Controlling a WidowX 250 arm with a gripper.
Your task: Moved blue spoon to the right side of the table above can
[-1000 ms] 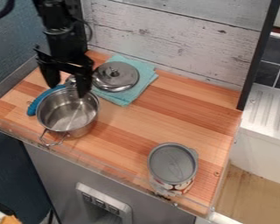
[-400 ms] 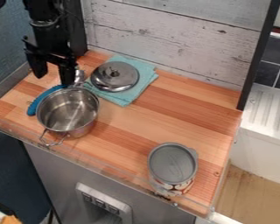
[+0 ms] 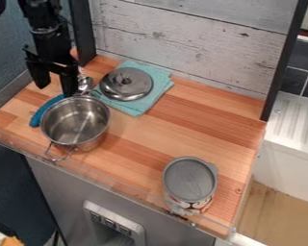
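The fingers [image 3: 69,82] are spread near the spoon [image 3: 42,114], which lies on the surface's [image 3: 201,120] left, beside the pot [image 3: 77,124]. Grasping, carrying right and placing above the can [image 3: 190,180] all remain.

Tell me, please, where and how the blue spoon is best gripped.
Probably the middle of its blue handle, from straight above, closing across its narrow width: the handle is long and slim, but the pot crowds one side.

Kitchen setting, identified by a round stainless-steel pot [image 3: 76,122] and a domed metal lid [image 3: 126,82] on a striped wooden worktop [image 3: 201,125], with a white ribbed draining board [image 3: 293,117] and dark grey tiles [image 3: 297,58] alongside.
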